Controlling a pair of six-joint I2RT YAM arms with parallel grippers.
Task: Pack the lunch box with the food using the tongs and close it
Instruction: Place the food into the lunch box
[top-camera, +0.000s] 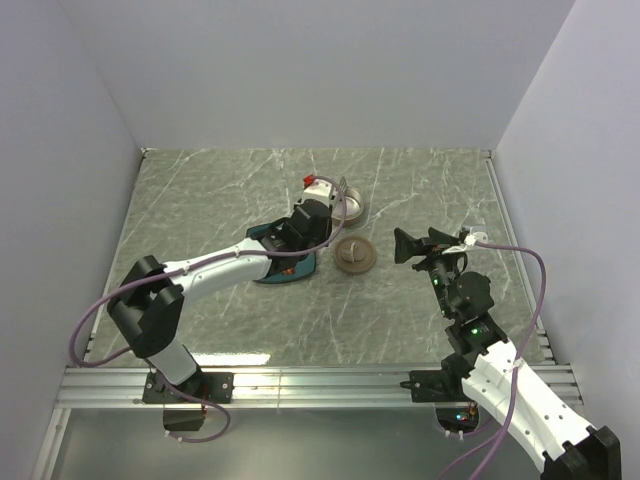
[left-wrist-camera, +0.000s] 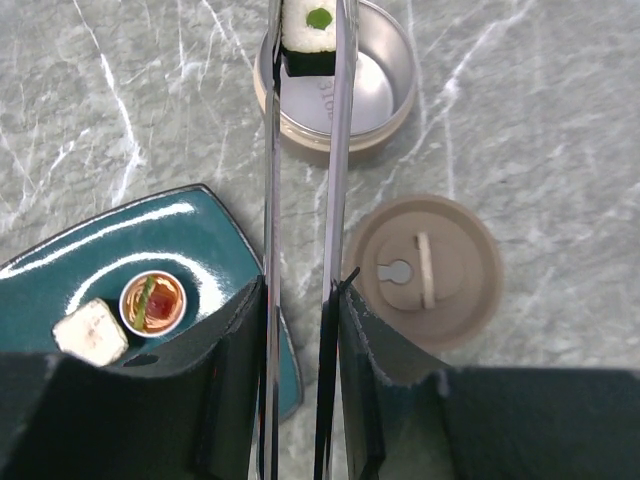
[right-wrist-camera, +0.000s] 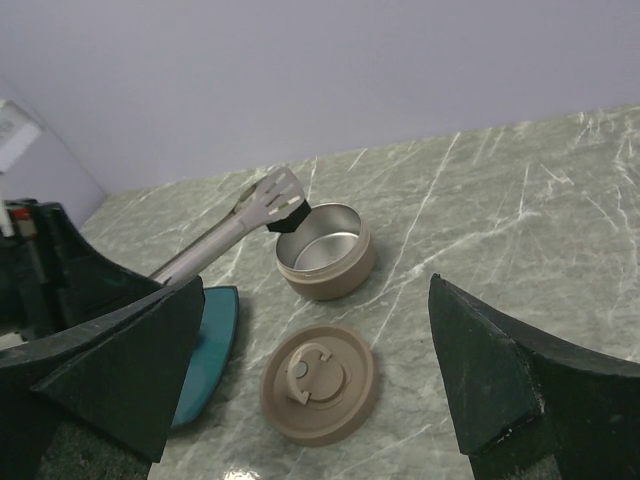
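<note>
My left gripper (left-wrist-camera: 300, 295) (top-camera: 315, 220) is shut on the tongs (left-wrist-camera: 336, 150), both fingers pressing their two thin arms. The tong tips pinch a white sushi-like piece of food (left-wrist-camera: 308, 35) (right-wrist-camera: 290, 215) with a dark wrap, held over the near rim of the open lunch box (left-wrist-camera: 370, 85) (top-camera: 352, 208) (right-wrist-camera: 325, 250). The tin looks bare inside. Its tan lid (left-wrist-camera: 425, 270) (top-camera: 355, 255) (right-wrist-camera: 318, 383) lies knob-up on the table beside it. My right gripper (right-wrist-camera: 316, 283) (top-camera: 415, 245) hangs open, right of the lid, holding nothing.
A teal plate (left-wrist-camera: 120, 240) (top-camera: 268, 275) (right-wrist-camera: 205, 350) lies under the left wrist. It carries an orange-red round (left-wrist-camera: 152, 302) and a white piece (left-wrist-camera: 90, 332). White walls close in the marble table on three sides.
</note>
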